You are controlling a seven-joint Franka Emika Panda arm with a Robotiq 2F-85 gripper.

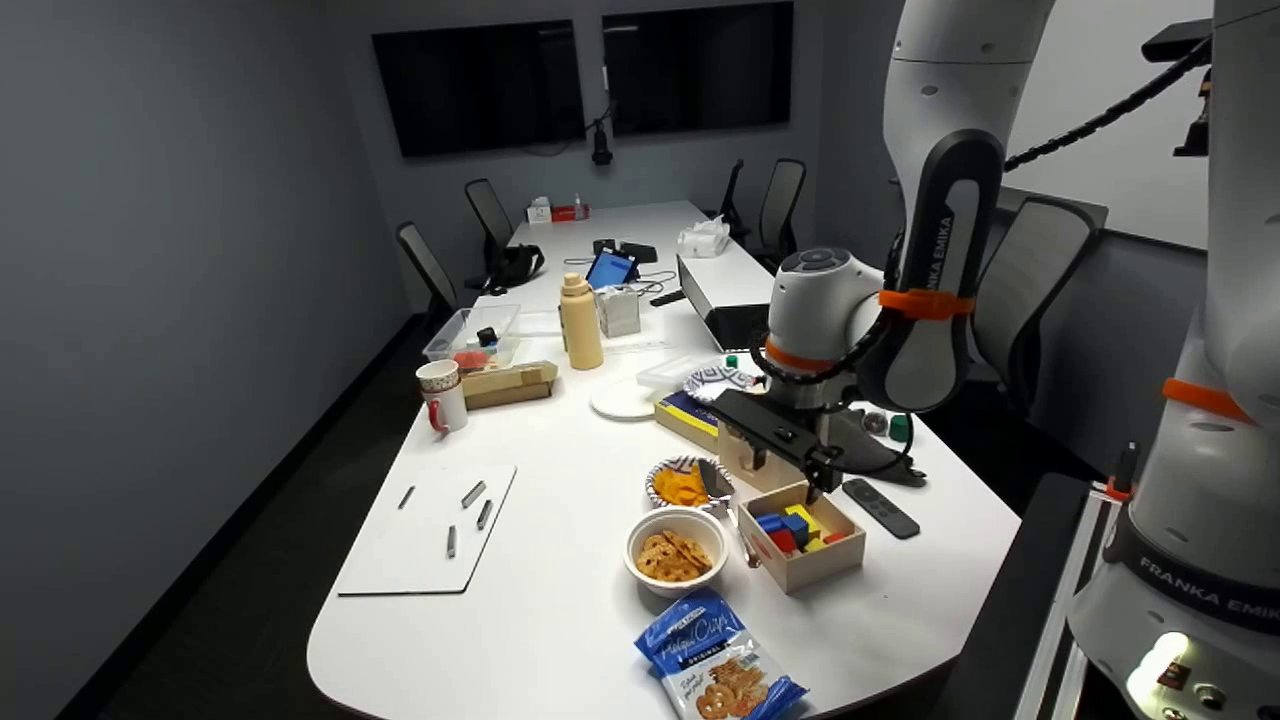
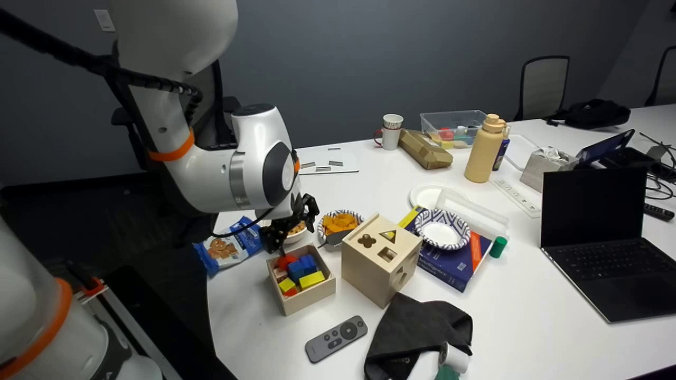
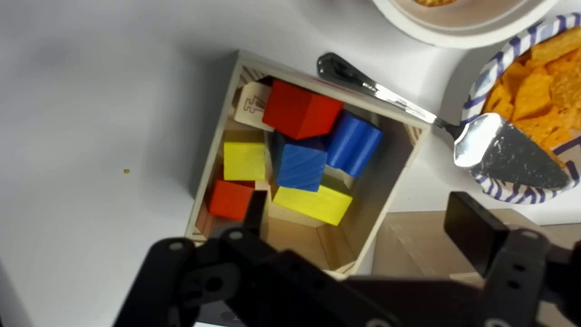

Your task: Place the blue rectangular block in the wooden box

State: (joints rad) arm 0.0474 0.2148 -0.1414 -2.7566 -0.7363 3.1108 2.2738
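Note:
The blue rectangular block (image 3: 300, 166) lies among other coloured pieces in the low wooden tray (image 3: 394, 181). In both exterior views, the block (image 1: 795, 528) (image 2: 296, 269) shows inside the tray (image 1: 826, 566) (image 2: 310, 300). The light wooden box (image 2: 364, 269) with dark shaped holes in its top stands beside the tray. It is partly hidden behind my gripper in an exterior view (image 1: 745, 462). Part of it shows at lower right in the wrist view (image 3: 417, 240). My gripper (image 3: 358, 213) is open and empty above the tray, with its fingers wide apart. The block is not between them.
A ridged blue piece (image 3: 354, 143), a red block (image 3: 302, 109) and a yellow block (image 3: 315, 200) crowd the block. A metal server (image 3: 504, 154) leans on the chip bowl (image 3: 481, 86) beside the tray. A remote (image 2: 336, 339) and dark cloth (image 2: 417, 330) lie near the box.

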